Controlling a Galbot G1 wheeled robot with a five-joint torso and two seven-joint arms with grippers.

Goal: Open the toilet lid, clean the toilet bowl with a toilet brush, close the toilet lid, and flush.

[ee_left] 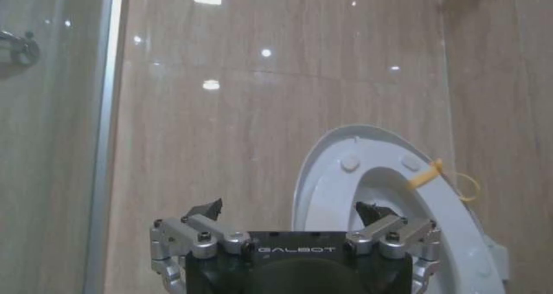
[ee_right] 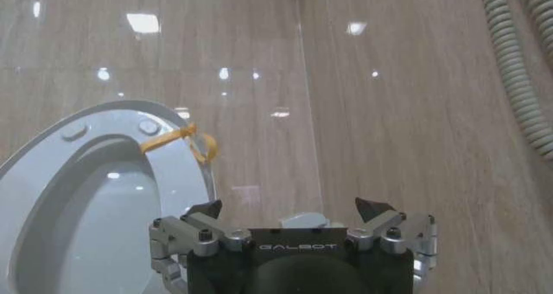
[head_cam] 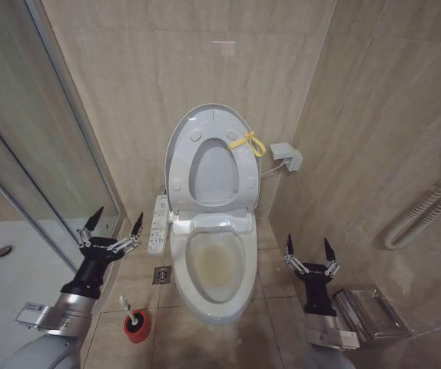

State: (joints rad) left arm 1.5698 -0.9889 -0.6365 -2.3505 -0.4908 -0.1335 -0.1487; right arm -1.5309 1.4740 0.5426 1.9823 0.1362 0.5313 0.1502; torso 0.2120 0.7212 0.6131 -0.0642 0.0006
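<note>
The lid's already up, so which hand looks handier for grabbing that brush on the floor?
Probably the left. The left hand hangs open on the same side as the toilet brush in its red holder, while the right hand, also open, is across the toilet bowl.

One toilet lid (head_cam: 180,138), raised; one seat ring (head_cam: 243,165); one toilet bowl (head_cam: 240,288). One toilet brush (head_cam: 128,310) in one red holder (head_cam: 137,323). Two grippers: left gripper (head_cam: 115,224), right gripper (head_cam: 308,248), both spread.
</note>
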